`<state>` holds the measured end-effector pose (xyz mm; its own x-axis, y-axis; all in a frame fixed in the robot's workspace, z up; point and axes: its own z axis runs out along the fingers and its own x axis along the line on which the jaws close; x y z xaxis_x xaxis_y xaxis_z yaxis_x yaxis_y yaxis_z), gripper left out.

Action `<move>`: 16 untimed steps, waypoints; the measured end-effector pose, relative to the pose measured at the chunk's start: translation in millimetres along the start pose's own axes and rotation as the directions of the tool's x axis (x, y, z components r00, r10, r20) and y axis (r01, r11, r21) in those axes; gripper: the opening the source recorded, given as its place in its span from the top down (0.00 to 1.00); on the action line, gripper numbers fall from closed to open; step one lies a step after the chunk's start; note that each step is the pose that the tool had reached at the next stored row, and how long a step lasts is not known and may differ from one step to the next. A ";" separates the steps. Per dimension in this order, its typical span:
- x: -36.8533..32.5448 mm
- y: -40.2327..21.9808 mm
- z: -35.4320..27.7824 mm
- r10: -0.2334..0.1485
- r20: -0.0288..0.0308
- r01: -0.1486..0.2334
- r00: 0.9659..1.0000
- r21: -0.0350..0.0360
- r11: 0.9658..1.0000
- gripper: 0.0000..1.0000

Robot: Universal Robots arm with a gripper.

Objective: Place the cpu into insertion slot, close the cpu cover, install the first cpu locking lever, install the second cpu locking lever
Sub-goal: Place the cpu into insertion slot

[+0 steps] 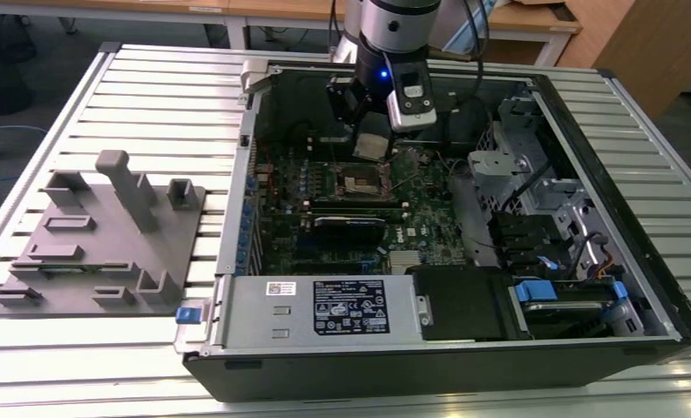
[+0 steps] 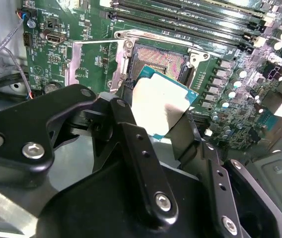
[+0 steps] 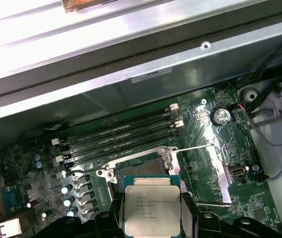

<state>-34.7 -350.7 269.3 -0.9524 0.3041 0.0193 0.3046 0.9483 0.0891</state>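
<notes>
My gripper (image 1: 372, 150) is shut on the cpu (image 1: 372, 144), a flat silver square held by two opposite edges. It hangs just above the insertion slot (image 1: 365, 180) on the green motherboard inside the open computer case. In both wrist views the cpu (image 2: 163, 106) (image 3: 151, 206) sits between my black fingers (image 3: 188, 218), close to the slot (image 2: 162, 62) (image 3: 142, 168) with its gold-brown contact field bare. The cpu cover (image 2: 73, 64) (image 3: 221, 172), a thin silver frame, is swung open to one side of the slot. A thin wire lever (image 3: 86, 170) lies beside the slot.
Long black memory slots (image 3: 116, 134) run next to the slot. The case wall (image 3: 131, 74) rises close behind them. Drive cages and cables (image 1: 531, 200) fill the exterior view's right of the case. A grey fixture block (image 1: 101, 235) stands on the slatted table outside the case.
</notes>
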 end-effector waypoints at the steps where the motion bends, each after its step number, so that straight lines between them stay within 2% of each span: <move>1: 0.0 0.0 0.0 0.000 0.000 0.000 1.000 0.000 1.000 0.46; 4: 0.0 0.0 0.1 0.010 0.001 -0.010 1.000 0.000 1.000 0.46; 8: 0.0 0.0 0.6 0.056 0.005 -0.056 0.998 -0.001 0.998 0.46; 9: 0.0 -0.1 0.9 0.109 0.010 -0.109 0.994 -0.003 0.994 0.46; 16: 0.0 -0.1 1.0 0.118 0.010 -0.118 0.993 -0.003 0.993 0.46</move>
<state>-34.7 -350.7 268.3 -0.9097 0.4148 0.0193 0.4148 0.9056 0.0891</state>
